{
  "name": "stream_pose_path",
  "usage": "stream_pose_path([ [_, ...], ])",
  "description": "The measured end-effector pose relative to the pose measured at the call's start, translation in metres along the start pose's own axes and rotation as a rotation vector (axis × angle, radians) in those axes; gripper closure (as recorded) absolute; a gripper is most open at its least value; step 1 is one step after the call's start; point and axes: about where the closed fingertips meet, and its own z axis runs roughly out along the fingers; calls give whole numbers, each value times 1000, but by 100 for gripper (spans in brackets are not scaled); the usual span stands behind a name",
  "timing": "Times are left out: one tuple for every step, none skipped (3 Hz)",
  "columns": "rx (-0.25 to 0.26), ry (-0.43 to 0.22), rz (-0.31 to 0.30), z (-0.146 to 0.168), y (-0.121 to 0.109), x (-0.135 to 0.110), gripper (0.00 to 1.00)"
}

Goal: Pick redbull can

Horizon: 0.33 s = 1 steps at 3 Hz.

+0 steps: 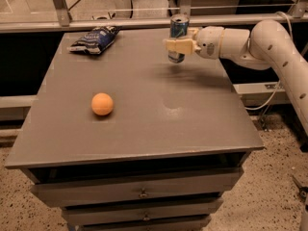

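The redbull can point(179, 29), slim, blue and silver with a silver top rim, is upright at the far right of the grey table point(144, 129). My gripper point(176, 45) reaches in from the right on a white arm. Its cream fingers point(180, 46) are closed across the can's middle. The can's base seems to hang slightly above the tabletop, with a faint shadow below it.
An orange ball point(102, 104) lies at the left centre of the table. A dark blue foil snack bag point(94, 39) lies at the far left corner. A metal rail point(120, 23) runs behind the table. Drawers point(139, 192) sit below the front edge.
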Motion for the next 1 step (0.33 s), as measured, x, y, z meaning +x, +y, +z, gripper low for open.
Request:
stream_pose_path([
  [-64,-42,-64,-22,30,-45,100],
])
